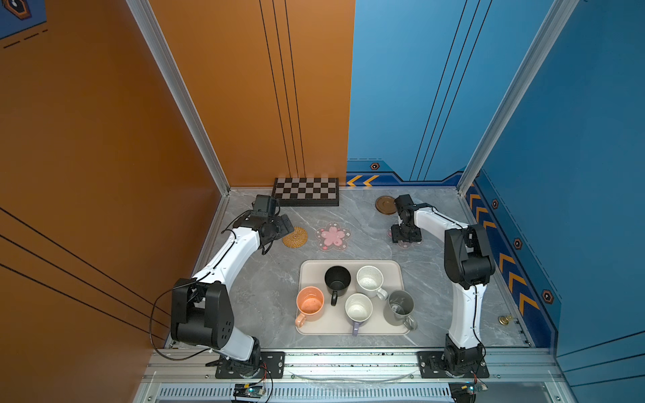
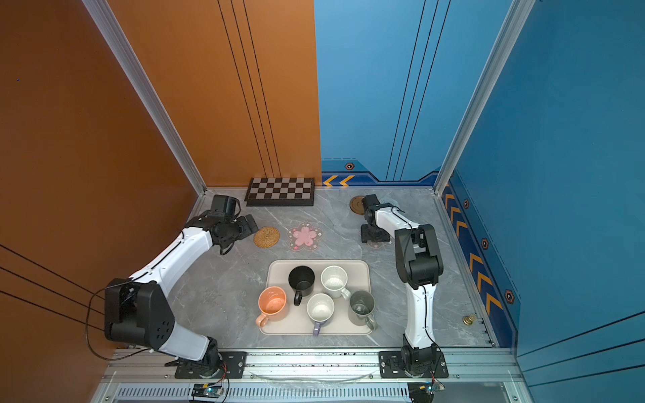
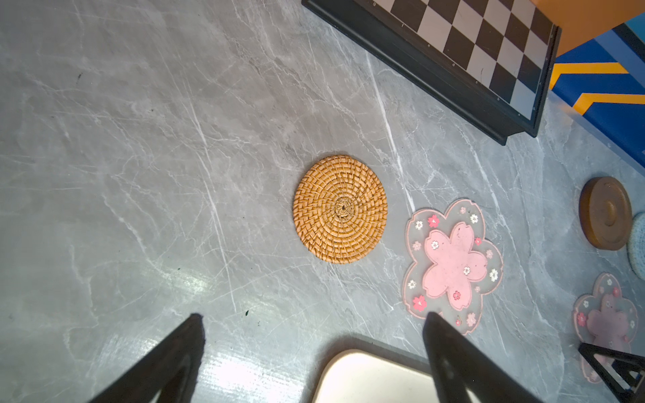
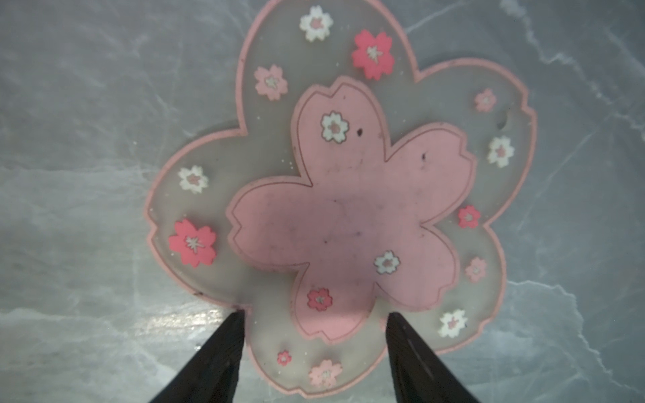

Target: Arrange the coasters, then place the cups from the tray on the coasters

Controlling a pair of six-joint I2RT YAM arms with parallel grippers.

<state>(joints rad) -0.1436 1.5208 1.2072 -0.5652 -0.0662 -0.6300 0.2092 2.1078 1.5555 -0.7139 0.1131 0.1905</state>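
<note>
The coasters lie behind the tray (image 1: pixel 314 268): tan rattan (image 1: pixel 295 237), pink blossom (image 1: pixel 332 236), brown wooden (image 1: pixel 385 203) and a grey-blue woven one (image 3: pixel 638 244) at the picture's edge. My right gripper (image 4: pixel 314 314) is open, pointing down over the second pink blossom coaster (image 4: pixel 349 216), its fingers either side of one petal. My left gripper (image 1: pixel 285 225) hangs wide open and empty just left of the rattan coaster (image 3: pixel 340 209). On the tray stand the cups: black (image 1: pixel 337 279), peach (image 1: pixel 310 303), white speckled (image 1: pixel 370 281), lavender (image 1: pixel 358 308) and grey (image 1: pixel 399 307).
A black-and-white chessboard (image 1: pixel 306 191) lies against the back wall. A small brass object (image 1: pixel 505 319) sits near the right wall. Orange and blue walls close in the marble table on three sides.
</note>
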